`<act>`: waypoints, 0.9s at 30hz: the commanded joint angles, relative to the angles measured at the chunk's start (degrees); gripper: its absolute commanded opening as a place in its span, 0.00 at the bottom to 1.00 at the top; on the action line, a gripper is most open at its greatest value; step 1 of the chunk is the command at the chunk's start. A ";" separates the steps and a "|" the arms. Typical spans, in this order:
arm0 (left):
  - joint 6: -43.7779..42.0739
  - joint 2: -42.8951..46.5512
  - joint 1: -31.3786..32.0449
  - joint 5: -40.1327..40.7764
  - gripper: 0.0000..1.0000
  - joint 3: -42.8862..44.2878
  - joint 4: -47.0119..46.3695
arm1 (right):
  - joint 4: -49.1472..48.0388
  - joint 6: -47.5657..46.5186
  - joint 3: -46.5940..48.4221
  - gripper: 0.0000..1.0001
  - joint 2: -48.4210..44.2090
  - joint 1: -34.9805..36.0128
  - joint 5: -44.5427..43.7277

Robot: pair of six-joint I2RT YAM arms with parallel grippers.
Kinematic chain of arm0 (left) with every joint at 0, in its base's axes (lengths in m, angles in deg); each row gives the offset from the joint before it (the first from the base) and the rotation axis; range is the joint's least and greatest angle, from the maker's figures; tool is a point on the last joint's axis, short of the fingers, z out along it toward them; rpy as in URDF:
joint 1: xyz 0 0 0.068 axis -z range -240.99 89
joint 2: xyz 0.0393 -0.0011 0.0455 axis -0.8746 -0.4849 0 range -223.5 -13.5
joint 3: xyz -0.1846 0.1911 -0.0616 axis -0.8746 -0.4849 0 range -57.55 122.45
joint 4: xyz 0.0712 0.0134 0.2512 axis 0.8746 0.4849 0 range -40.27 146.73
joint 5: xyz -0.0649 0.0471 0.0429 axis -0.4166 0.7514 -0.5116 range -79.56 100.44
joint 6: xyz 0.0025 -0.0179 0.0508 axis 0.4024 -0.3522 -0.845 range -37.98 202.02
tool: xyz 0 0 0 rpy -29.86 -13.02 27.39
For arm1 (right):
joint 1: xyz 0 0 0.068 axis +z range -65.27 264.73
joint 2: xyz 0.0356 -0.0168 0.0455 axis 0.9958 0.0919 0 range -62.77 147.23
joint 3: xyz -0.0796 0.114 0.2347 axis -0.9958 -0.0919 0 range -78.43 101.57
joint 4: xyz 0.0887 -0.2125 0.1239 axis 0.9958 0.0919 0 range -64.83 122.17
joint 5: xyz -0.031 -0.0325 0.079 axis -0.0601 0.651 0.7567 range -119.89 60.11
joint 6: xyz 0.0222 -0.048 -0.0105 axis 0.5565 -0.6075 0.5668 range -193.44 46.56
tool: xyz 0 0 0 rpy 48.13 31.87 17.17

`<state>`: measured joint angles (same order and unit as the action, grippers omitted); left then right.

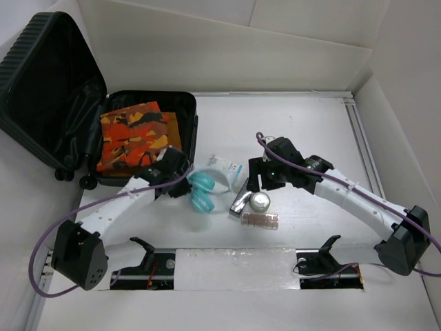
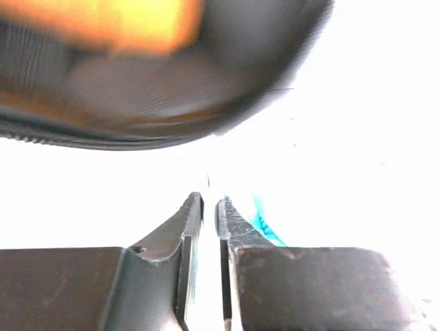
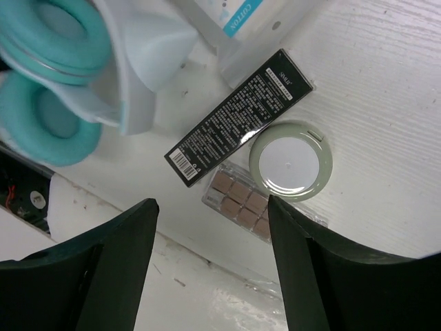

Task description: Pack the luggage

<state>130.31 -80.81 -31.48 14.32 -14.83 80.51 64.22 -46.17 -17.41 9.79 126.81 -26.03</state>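
Luggage [image 1: 52,96] lies open at far-left corner of table [image 1: 310,131].

Each arm was built of white tubular links joined by chunky black housings. The left arm [image 1: 110,207] ended in a blocky black base [image 1: 79,256] at eight o'clock in the overhead view. The right arm [image 1: 358,200] had a matching one at four o'clock. A purple cable [image 1: 32,269] ran along the left arm and a second purple cable [image 1: 260,141] along the right. The left gripper [image 2: 209,207] had scuffed dark grey fingers [image 2: 238,224], with a small screw hole [image 2: 138,249] at seven o'clock in its wrist view. The right gripper [image 3: 211,203] had smooth, greenish-black fingers [image 3: 117,262].
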 commanded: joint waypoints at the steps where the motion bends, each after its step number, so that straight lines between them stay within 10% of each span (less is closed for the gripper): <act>1: -1.10 5.69 -0.07 -0.72 0.00 17.72 -1.35 | -0.11 0.33 2.88 0.71 -0.66 0.37 -2.72; 8: -4.08 -0.80 -4.55 -4.15 0.00 41.11 1.12 | -0.11 -1.60 5.52 0.71 -0.66 -0.86 -2.72; 22: -8.21 -26.27 -28.46 7.35 0.00 42.52 -9.18 | 2.79 -2.13 3.85 0.71 -5.40 -2.62 -3.24; 25: -8.21 -33.06 -29.52 10.53 0.27 47.09 -3.46 | 2.79 -2.13 3.24 0.77 -5.41 -3.15 -2.72; 27: -8.82 -29.91 -29.52 9.75 0.71 45.63 -6.85 | 2.79 -2.13 3.23 0.79 -5.41 -3.15 -2.72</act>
<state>122.38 -117.66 -61.01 21.68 27.05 75.40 66.86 -47.84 -14.09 5.15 124.04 -28.13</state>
